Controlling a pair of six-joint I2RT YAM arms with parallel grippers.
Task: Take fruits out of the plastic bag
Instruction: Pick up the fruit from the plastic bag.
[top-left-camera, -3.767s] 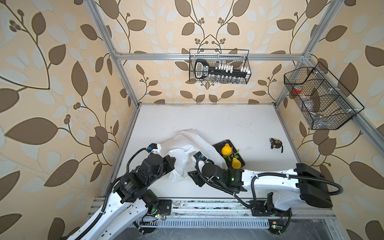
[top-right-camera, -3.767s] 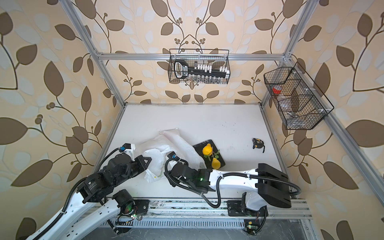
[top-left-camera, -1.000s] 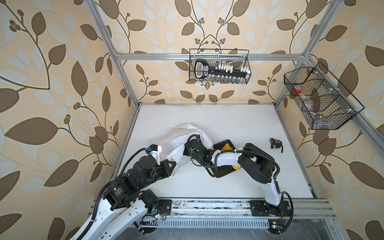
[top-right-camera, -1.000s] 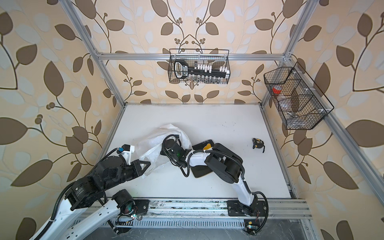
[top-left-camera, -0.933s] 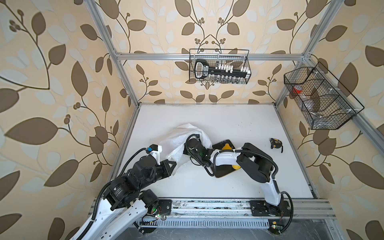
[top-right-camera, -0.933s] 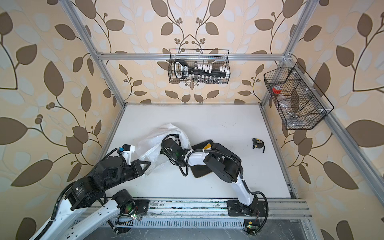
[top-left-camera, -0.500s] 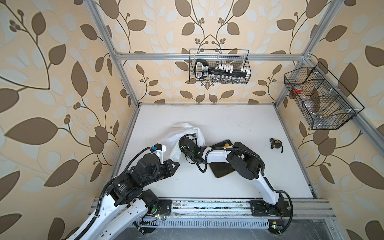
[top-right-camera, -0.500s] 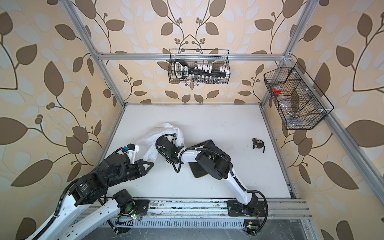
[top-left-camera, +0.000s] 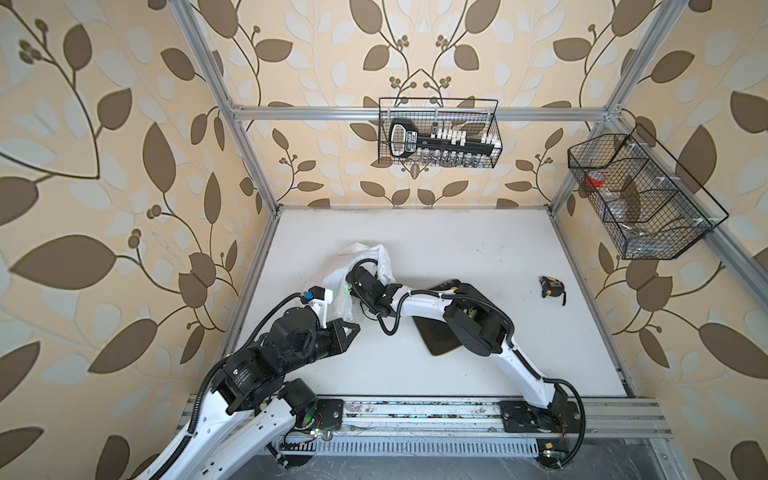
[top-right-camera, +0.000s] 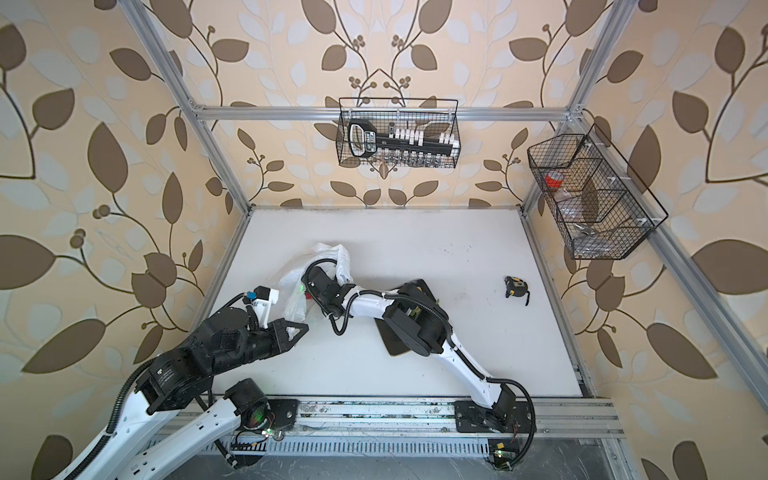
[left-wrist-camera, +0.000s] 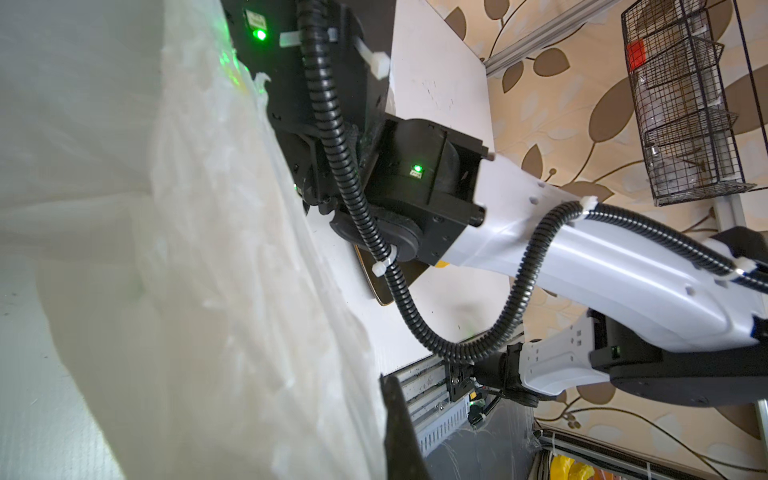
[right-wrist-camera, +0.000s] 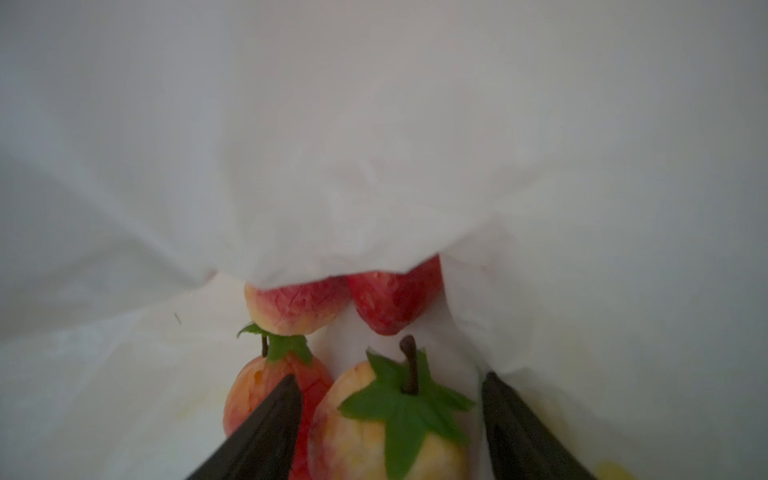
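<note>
- The left gripper (top-left-camera: 352, 328) sits at the near-left corner of the plastic bag (top-left-camera: 365, 255). Its jaws are closed tight on a fold of the bag's lower edge. In the left wrist view one dark finger (left-wrist-camera: 401, 432) lies against the crinkled film.
- The plastic bag lies crumpled on the white table (top-left-camera: 478, 249). The right arm's wrist is pushed into the bag from its right side.
- The right gripper (right-wrist-camera: 390, 376) is inside the bag, and the film hides it in both top views. Its jaws stand wide apart and straddle a yellow-red fruit (right-wrist-camera: 365, 440) with a green leaf. Both fingers stand just clear of that fruit's sides, so nothing is clamped.
- More fruits are in the bag. A second leafed fruit (right-wrist-camera: 257, 390) sits just beside the straddled one. Two red fruits (right-wrist-camera: 295, 307) touch each other deeper in, half under a drooping fold.
- The black tray (top-left-camera: 436, 338) lies right of the bag, largely under the right arm.
- The tape measure (top-left-camera: 552, 287) is far right of the bag, well apart.
</note>
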